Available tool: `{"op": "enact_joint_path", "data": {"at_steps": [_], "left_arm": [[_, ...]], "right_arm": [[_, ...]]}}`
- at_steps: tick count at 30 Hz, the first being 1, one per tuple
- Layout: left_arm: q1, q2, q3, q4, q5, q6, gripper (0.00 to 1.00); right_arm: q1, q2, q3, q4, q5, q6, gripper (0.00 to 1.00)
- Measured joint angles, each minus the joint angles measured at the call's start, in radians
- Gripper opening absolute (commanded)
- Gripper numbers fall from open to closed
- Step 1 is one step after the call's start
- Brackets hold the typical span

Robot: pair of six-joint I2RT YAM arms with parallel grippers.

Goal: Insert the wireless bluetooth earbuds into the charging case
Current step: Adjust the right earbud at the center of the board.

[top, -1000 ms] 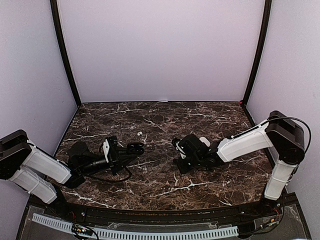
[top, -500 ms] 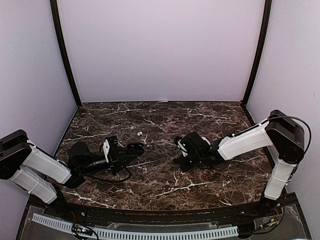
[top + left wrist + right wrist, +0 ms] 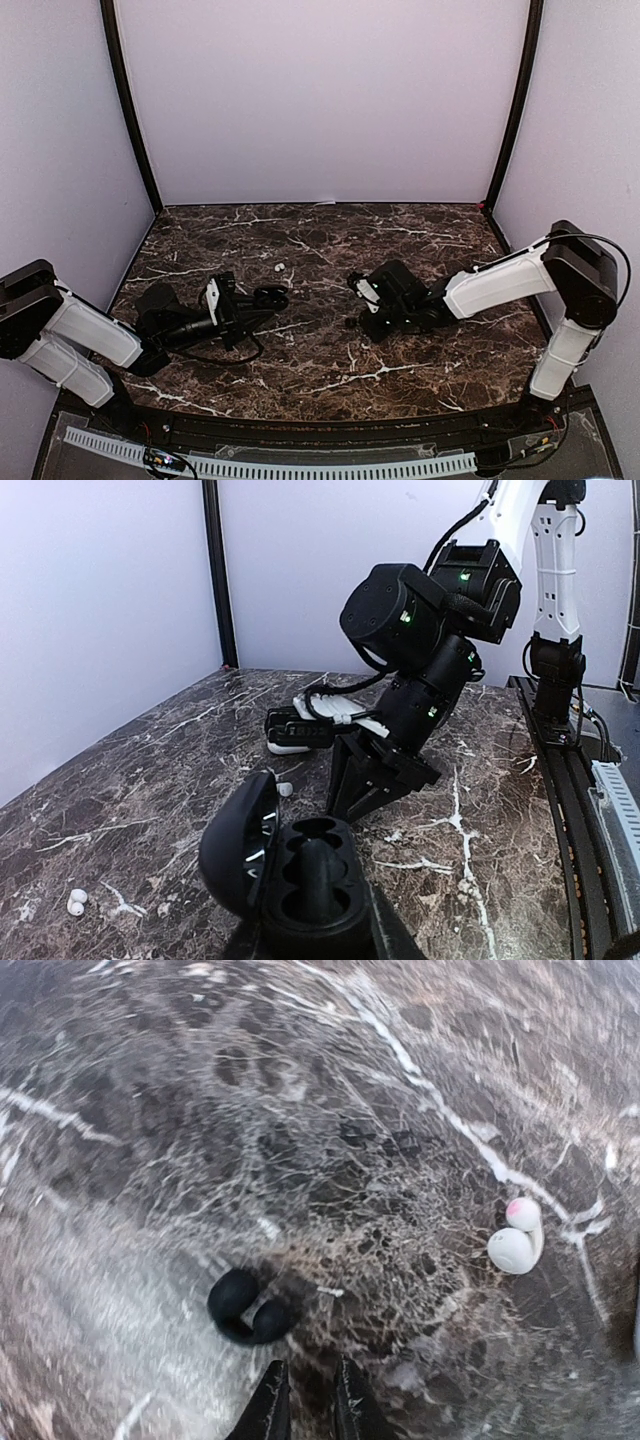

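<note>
The 2 fingers of the right gripper [image 3: 308,1390] slant down at the marble table [image 3: 150,1080], parted only by a narrow slit with nothing between them. A black earbud [image 3: 245,1307] lies on the stone just ahead and to the left of the tips, close to 1 finger but free of both. That steep, tip-down pose suits pinching so small and glossy a piece off a flat surface, and the small gap looks set for it. A white earbud [image 3: 514,1248] with a pinkish tip rests well to the right of the fingers, untouched.

Across the table, the left gripper [image 3: 250,299] is clamped on the base of a black charging case [image 3: 300,880], whose lid [image 3: 238,842] hangs open to the side. The case is held low and its 2 wells face up. Judging by the left wrist view, both wells are empty, and this hold steadies the case as a target. More white earbuds [image 3: 75,902] sit far off on the marble, clear of both arms.

No earbud is seated yet. The risk is the bud skating away under the closing tips.
</note>
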Motion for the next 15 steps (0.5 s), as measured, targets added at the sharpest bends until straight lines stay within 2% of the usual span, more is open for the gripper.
{"op": "enact_joint_path", "data": {"at_steps": [3, 6, 10, 15], "left_arm": [[0.000, 0.000, 0.000, 0.000, 0.000, 0.000, 0.13], [0.000, 0.000, 0.000, 0.000, 0.000, 0.000, 0.13], [0.000, 0.000, 0.000, 0.000, 0.000, 0.000, 0.13], [0.000, -0.003, 0.000, -0.001, 0.000, 0.000, 0.13]], "right_arm": [[0.000, -0.070, -0.041, 0.000, -0.011, -0.072, 0.31], [0.000, -0.145, -0.079, 0.013, -0.053, -0.164, 0.37], [0.021, -0.208, -0.112, 0.033, -0.098, -0.336, 0.40], [0.093, -0.193, -0.117, -0.001, -0.056, -0.523, 0.38]]}}
